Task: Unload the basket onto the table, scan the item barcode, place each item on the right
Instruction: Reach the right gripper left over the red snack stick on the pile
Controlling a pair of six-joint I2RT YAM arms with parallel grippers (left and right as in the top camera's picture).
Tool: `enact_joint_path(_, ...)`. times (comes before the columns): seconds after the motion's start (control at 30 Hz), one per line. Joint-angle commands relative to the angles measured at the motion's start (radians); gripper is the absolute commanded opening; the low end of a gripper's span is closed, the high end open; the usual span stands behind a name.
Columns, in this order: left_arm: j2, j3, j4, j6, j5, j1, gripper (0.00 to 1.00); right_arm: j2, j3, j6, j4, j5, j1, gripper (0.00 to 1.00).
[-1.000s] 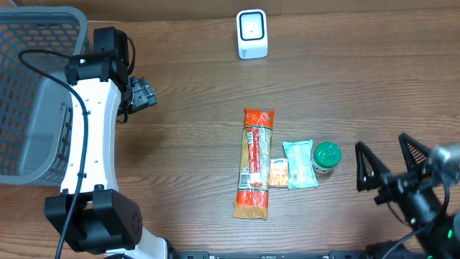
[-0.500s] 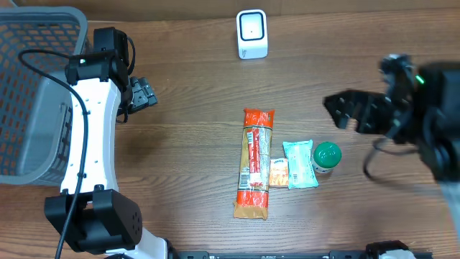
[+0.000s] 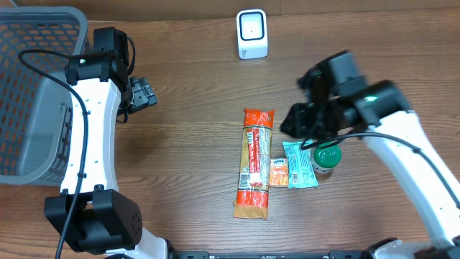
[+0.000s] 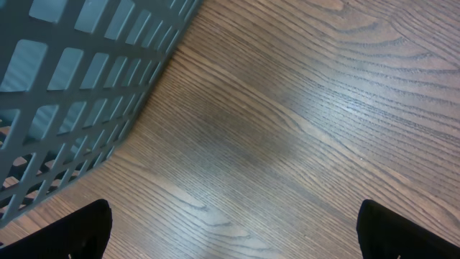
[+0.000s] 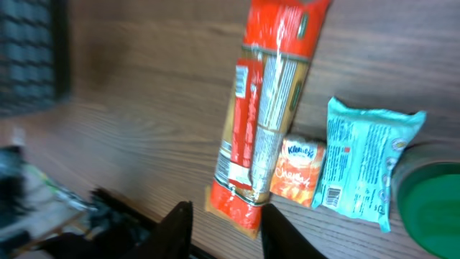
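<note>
Right wrist: pasta packet [image 5: 262, 122] end lies between the fingers [image 5: 177, 229].

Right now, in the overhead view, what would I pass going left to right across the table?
Grey plastic basket → long red pasta pack → small orange packet → teal packet → green-lidded jar.
</note>
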Motion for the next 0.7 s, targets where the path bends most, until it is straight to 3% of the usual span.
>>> enact_joint_path(0.0,0.003,0.023,-0.003,0.022,0.001,0.002,1.00,0.039,-0.035,0.077,-0.001,0.158,0.085,0.36)
enact_joint_path(0.13,0.003,0.023,-0.003,0.022,0.001,0.002,1.00,0.089,-0.082,0.145,0.014,0.262,0.174,0.36)
enact_joint_path(0.47,0.003,0.023,-0.003,0.022,0.001,0.002,1.00,0.171,-0.185,0.225,0.202,0.267,0.303,0.35)
enact_joint_path(0.67,0.003,0.023,-0.003,0.022,0.001,0.002,1.00,0.224,-0.185,0.254,0.222,0.282,0.346,0.35)
